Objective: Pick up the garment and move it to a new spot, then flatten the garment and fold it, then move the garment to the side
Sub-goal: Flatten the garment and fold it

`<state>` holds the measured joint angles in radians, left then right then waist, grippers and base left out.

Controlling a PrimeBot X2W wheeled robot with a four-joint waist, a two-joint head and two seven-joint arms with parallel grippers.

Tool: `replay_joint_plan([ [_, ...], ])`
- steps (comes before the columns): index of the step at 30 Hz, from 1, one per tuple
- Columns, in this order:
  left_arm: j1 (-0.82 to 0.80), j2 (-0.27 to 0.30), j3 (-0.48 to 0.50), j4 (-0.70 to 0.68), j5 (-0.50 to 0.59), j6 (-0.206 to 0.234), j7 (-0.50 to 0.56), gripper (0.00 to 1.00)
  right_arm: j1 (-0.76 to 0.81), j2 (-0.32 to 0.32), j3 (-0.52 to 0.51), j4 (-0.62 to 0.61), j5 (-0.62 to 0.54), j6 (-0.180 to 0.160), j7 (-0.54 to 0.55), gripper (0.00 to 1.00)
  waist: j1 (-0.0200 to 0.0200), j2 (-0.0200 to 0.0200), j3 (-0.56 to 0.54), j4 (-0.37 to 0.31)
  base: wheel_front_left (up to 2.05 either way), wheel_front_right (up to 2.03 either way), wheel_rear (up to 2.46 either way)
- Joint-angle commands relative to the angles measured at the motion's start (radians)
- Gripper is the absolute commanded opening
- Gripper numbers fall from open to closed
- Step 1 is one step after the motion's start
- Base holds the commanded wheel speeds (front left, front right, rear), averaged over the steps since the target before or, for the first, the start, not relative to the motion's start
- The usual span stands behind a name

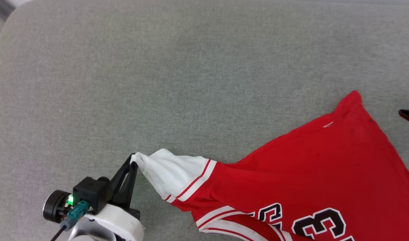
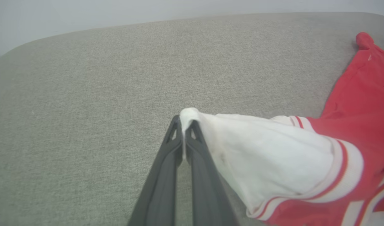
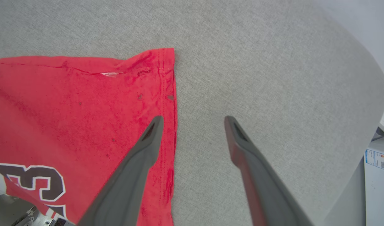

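The garment (image 1: 311, 167), red with white sleeves and black-and-white numerals, lies spread over the lower right of the grey cushion. My left gripper (image 1: 134, 164) is shut on the tip of its white sleeve (image 1: 171, 174), which is pulled out to the left. In the left wrist view my left gripper (image 2: 185, 122) pinches that white sleeve (image 2: 273, 157). My right gripper (image 3: 193, 121) stands open well above the garment (image 3: 69, 110), at its straight red hem; one finger is over the red cloth, the other over bare cushion. A fingertip (image 1: 408, 115) of it shows at the head view's right edge.
The grey fabric cushion (image 1: 157, 67) stretches wide to the left and behind the garment, with rounded corners. Beyond the cushion's right edge stands a white box with a blue label (image 3: 379, 175).
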<state>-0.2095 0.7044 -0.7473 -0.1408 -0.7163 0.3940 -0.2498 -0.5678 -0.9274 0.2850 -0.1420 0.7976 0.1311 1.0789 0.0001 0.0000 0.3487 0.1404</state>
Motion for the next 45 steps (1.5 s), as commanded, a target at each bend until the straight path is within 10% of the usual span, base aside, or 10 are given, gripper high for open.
replay_joint_plan([
  [1, -0.022, -0.013, -0.003, 0.005, 0.008, -0.007, -0.003, 0.0, -0.061, 0.027, 0.053, 0.045, -0.02, -0.001, 0.018, 1.0, -0.0001, 0.0, 0.035, 0.025, 0.0, 0.0, 0.0],
  [17, -0.089, -0.061, -0.008, 0.05, 0.028, -0.04, -0.008, 0.0, -0.246, 0.133, 0.456, 0.385, -0.051, -0.001, -0.078, 1.0, -0.0001, 0.0, 0.125, 0.059, 0.0, 0.0, 0.0],
  [18, -0.089, -0.062, -0.007, 0.055, 0.026, -0.041, -0.009, 0.0, -0.25, 0.129, 0.472, 0.394, -0.046, -0.001, -0.087, 0.71, -0.0001, 0.0, 0.121, 0.056, 0.0, 0.0, 0.0],
  [19, -0.087, -0.063, -0.005, 0.06, 0.024, -0.042, -0.009, 0.0, -0.26, 0.124, 0.483, 0.4, -0.046, -0.001, -0.103, 0.21, -0.0001, 0.0, 0.117, 0.052, 0.0, 0.0, 0.0],
  [20, -0.085, -0.063, -0.003, 0.064, 0.023, -0.042, -0.009, 0.0, -0.271, 0.123, 0.489, 0.406, -0.044, -0.001, -0.127, 0.0, -0.0001, 0.0, 0.11, 0.049, 0.0, 0.0, 0.0],
  [45, -0.327, 0.026, 0.101, 0.016, 0.085, -0.099, 0.051, 0.0, -0.462, 0.115, 0.453, 0.314, 0.034, -0.001, -0.561, 0.0, -0.0001, 0.0, -0.077, -0.073, 0.0, 0.0, 0.0],
])
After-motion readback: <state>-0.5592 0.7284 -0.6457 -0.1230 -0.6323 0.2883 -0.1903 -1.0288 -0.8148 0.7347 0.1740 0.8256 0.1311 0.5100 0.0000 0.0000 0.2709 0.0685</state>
